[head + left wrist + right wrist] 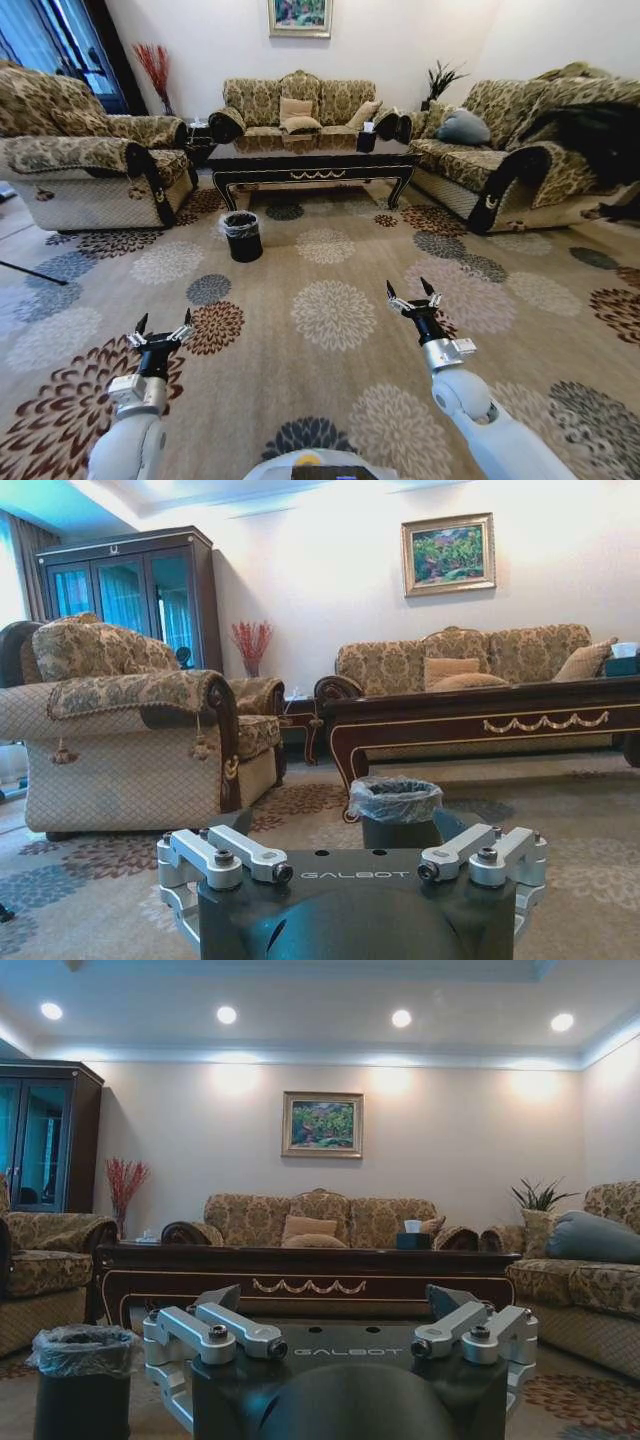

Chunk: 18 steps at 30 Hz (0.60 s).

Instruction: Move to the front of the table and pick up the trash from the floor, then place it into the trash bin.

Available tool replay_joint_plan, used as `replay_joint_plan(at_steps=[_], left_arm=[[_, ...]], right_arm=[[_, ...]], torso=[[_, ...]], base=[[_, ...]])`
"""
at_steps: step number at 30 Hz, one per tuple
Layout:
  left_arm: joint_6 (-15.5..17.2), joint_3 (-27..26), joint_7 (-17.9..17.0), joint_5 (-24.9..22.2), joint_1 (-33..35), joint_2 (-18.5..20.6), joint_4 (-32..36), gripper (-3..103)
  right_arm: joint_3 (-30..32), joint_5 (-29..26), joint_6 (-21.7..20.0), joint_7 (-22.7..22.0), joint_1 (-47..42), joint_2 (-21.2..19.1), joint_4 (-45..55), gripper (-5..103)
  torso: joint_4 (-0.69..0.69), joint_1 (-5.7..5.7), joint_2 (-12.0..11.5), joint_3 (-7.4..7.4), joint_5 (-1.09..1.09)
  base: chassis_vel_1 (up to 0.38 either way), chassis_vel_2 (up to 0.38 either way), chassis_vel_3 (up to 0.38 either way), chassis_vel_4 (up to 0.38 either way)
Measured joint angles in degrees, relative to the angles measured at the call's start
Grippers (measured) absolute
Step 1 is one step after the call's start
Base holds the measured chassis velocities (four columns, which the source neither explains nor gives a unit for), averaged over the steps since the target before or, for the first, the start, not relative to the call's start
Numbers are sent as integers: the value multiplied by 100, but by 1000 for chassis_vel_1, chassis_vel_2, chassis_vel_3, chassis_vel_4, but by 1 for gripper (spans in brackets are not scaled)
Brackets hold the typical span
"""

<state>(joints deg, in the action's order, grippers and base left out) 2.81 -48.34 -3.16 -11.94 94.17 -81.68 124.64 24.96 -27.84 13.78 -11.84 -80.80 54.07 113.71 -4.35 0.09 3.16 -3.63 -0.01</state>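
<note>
While the robot stands well back on the patterned carpet (330, 330), both arms reach forward low over the floor. In the head view, the left gripper (160, 328) sits at about seven o'clock, its fingers spread wide and holding nothing; the right gripper (412, 293) sits at about five o'clock, equally wide and bare. At twelve o'clock, the table (315, 160) stands between the sofas, dark and glossy with gold trim on its apron. At about eleven o'clock, the trash bin (242, 236) stands upright on the carpet, just in front of the table's left leg, its crinkled liner folded over the rim. No trash pieces on the floor can be told apart from the carpet pattern.
</note>
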Motion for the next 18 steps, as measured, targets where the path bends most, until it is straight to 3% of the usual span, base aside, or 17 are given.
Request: replay_joint_plan(at_steps=[18], left_arm=[[0,0,0,0,-1,0,0,100]], right_arm=[[0,0,0,0,1,0,0,100]], torso=[[1,3,-1,-2,1]], base=[[32,-32,-37,29]])
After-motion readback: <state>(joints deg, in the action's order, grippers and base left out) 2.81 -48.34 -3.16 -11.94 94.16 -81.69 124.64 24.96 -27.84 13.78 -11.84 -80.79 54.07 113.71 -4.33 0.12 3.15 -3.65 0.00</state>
